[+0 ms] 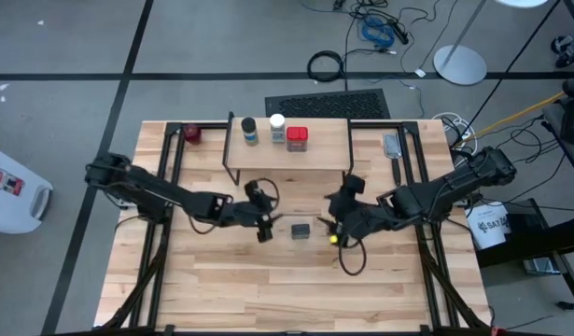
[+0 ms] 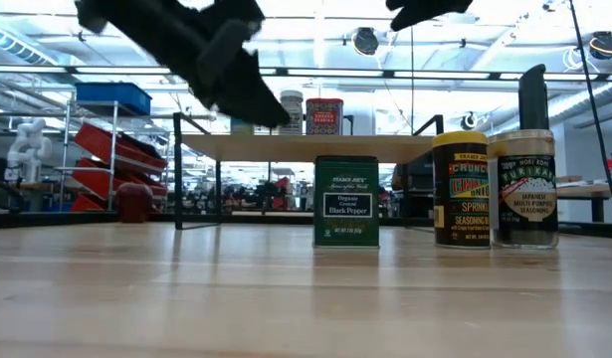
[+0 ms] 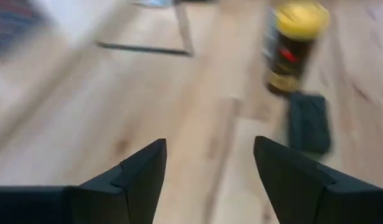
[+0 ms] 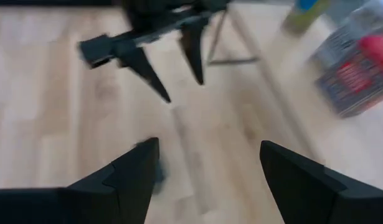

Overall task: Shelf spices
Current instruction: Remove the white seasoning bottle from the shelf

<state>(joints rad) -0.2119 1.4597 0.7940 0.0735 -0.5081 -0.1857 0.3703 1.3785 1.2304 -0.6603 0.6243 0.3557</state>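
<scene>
Standing on the shelf (image 1: 319, 149) are three spices: a black-topped jar (image 1: 249, 131), a white-capped jar (image 1: 277, 130) and a red square tin (image 1: 297, 138). On the surface (image 1: 221, 280) in front of it, a dark green tin (image 1: 301, 230) is seen between the arms, with a yellow-topped jar (image 1: 335, 237) and another jar (image 2: 525, 189) beside it. The left tool (image 1: 264, 229) is held apart and empty just left of the green tin. The right tool (image 1: 335, 217) is likewise spread wide, nothing gripped, near the yellow-topped jar

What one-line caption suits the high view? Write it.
Both open grippers, left and right, flank a dark tin below the shelf.
</scene>
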